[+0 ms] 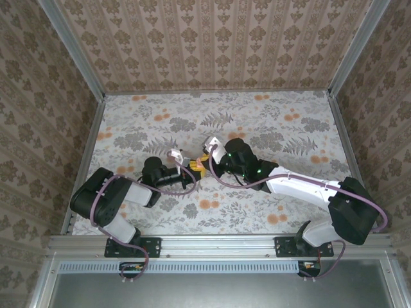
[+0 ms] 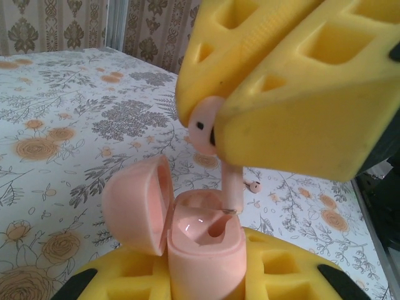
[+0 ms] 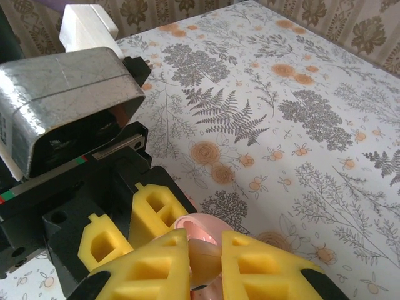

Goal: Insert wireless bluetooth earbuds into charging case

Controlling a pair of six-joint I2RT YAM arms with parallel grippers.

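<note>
The left pincer (image 2: 206,278) clamps the open charging case (image 2: 201,247) mid-way across the bench (image 1: 289,125). The right pincer (image 2: 215,122) pinches an earbud (image 2: 232,184), its stem tip at the socket. Hold the stem upright, lower it straight, and steady the case.

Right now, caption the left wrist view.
Right hand holds coral-pink plastic earbud over open coral-pink hinged case gripped by left hand.

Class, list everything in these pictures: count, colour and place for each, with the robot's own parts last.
case: 1, coral-pink, open, in the left fingers
held earbud: 1, pink, in the right fingers, stem over the case's opening
loose earbud: 1, pink, on the table beyond the case
table: 1, white with grey-orange floral print, under everything
walls: 3, beige patterned, around the table
left fingers: 2, yellow, shut on the case
right fingers: 2, yellow, above the case
</note>
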